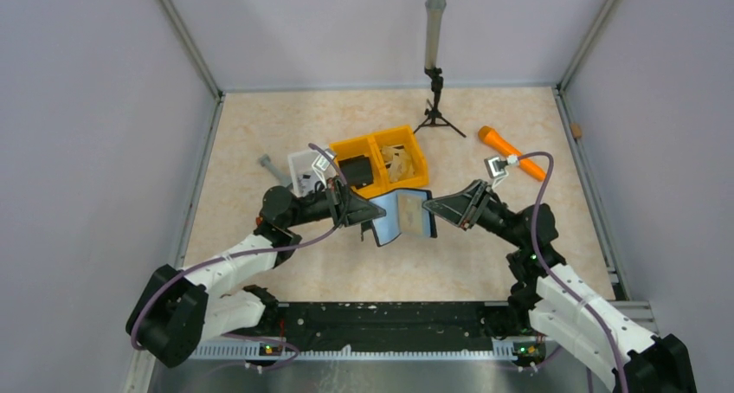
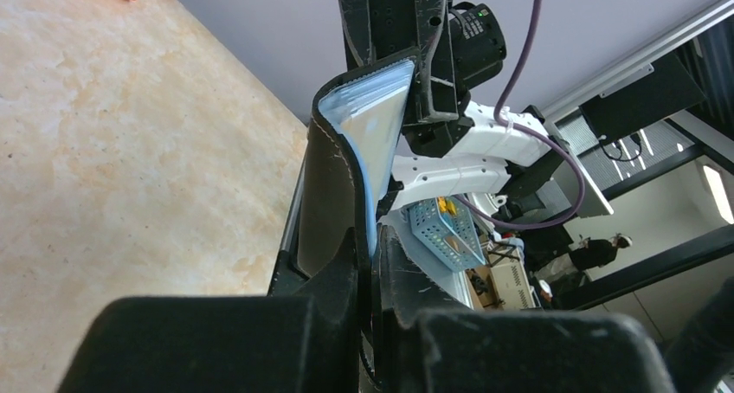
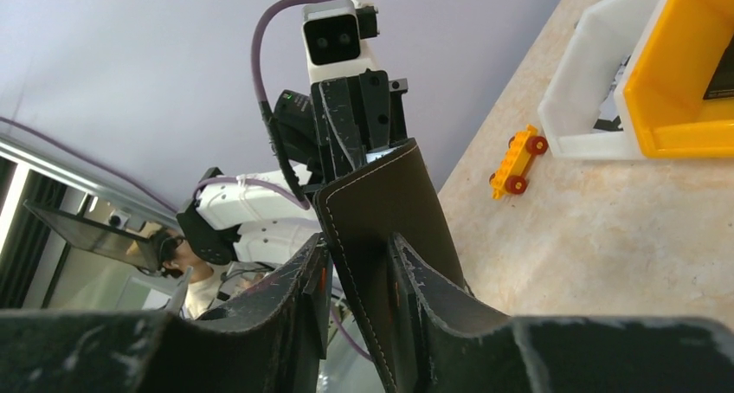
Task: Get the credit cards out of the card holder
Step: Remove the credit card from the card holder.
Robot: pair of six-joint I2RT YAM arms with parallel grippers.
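- Two end effectors are meeting on the card holder (image 1: 400, 216), which is hanging open just in front of the orange bin (image 1: 385, 155). It is sitting between the arms and appears to be lifted off the worktop (image 1: 485, 267).
- The left end effector (image 1: 367, 213) is clamping the holder's left flap. In the left wrist view its fingers (image 2: 333, 280) are pressing tight on the black edge with no gap showing.
- The right end effector (image 1: 434, 208) is straddling the right flap. In the right wrist view the jaws are standing partly apart with the flap between them. Whether they are pinching it or only bracketing it cannot be told.
- The holder's long axis is running left to right, from one end effector to the other, with the pale blue lining facing up toward the overhead camera.
- The credit cards are not showing separately. A tan patch (image 1: 418, 213) on the right half is probably one in its slot, which would put it nearer the right arm.
- In my judgement, the coming pull is depending on the left grip keeping the holder steady.
- The overhead view is showing the lining face most fully. The left wrist view is showing a narrow part of it, and the right wrist view only the black stitched outer side.
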